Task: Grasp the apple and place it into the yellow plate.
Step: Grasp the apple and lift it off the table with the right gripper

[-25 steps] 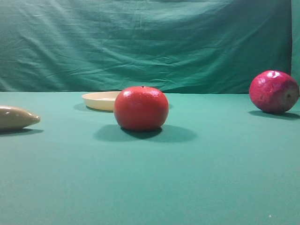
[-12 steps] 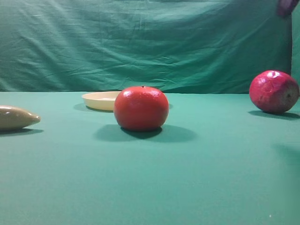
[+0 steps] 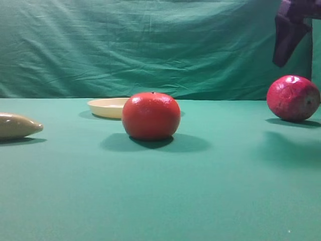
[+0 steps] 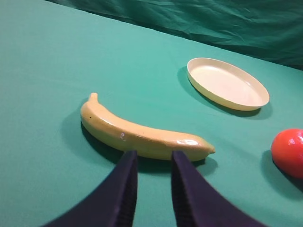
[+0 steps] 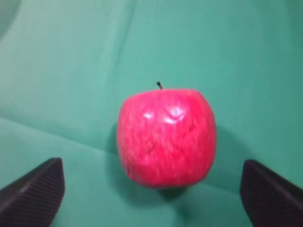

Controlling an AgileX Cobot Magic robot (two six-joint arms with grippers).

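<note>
Apple [image 3: 293,98] sits on the green counter [image 3: 210,191], far to the right of the orange-red fruit [image 3: 151,116] in ext. view, well apart from it, lying on its side. Yellow plate [image 3: 108,107] lies just behind & slightly left of the orange-red fruit, partly hidden by it; nothing in it. Banana [image 3: 17,125] lies well to the left of the orange-red fruit, at the frame edge. Right hand [image 3: 290,31] hangs in the air above the apple & a bit left of it, not touching; only a dark piece shows at the top corner. Right wrist view: apple [image 5: 166,136] centred below the cam, right hand [image 5: 151,198] spread wide, one finger tip in each lower corner, both clear of the fruit, nothing held. Left wrist view: left hand [image 4: 153,163] has its 2 dark fingers [image 4: 125,189] close together w/ a narrow gap, holding nothing, tips just short of the banana [image 4: 142,135], which lies crosswise in front of them. Same view: yellow plate [image 4: 227,83] beyond the banana & to its right, apart from it; orange-red fruit [image 4: 289,151] at the right edge, near the banana's tip but not touching.
</note>
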